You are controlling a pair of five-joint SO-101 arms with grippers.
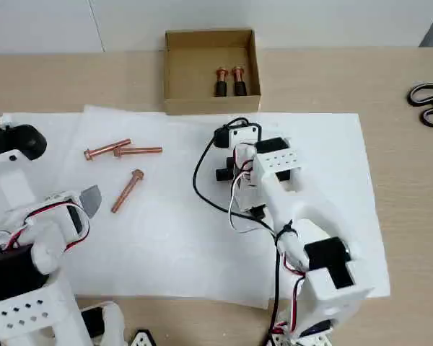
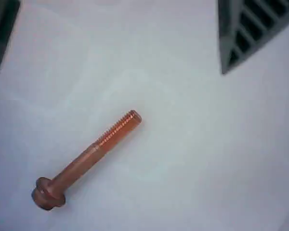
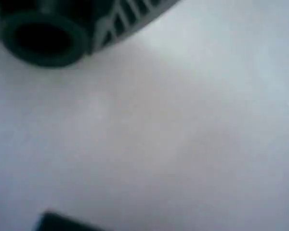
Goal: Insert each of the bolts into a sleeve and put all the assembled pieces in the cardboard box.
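Note:
Three copper bolts lie on the white paper (image 1: 166, 238): two end to end (image 1: 107, 150) (image 1: 138, 151) and one lower down (image 1: 127, 191). My left gripper (image 1: 86, 202) hangs open just left of that lower bolt (image 2: 89, 159), and its own gripper (image 2: 115, 29) has nothing between the fingers. My right gripper (image 1: 227, 140) is low over the middle of the paper, shut on a black sleeve (image 3: 43, 41). Another black sleeve (image 1: 224, 173) lies beside that arm. The cardboard box (image 1: 175, 72) holds two assembled pieces (image 1: 221, 81) (image 1: 239, 81).
Scissors (image 1: 429, 103) lie on the wooden table at the far right. The right arm's black cable (image 1: 202, 180) loops over the paper left of it. A dark shape (image 3: 58, 224) sits at the edge of the right wrist view.

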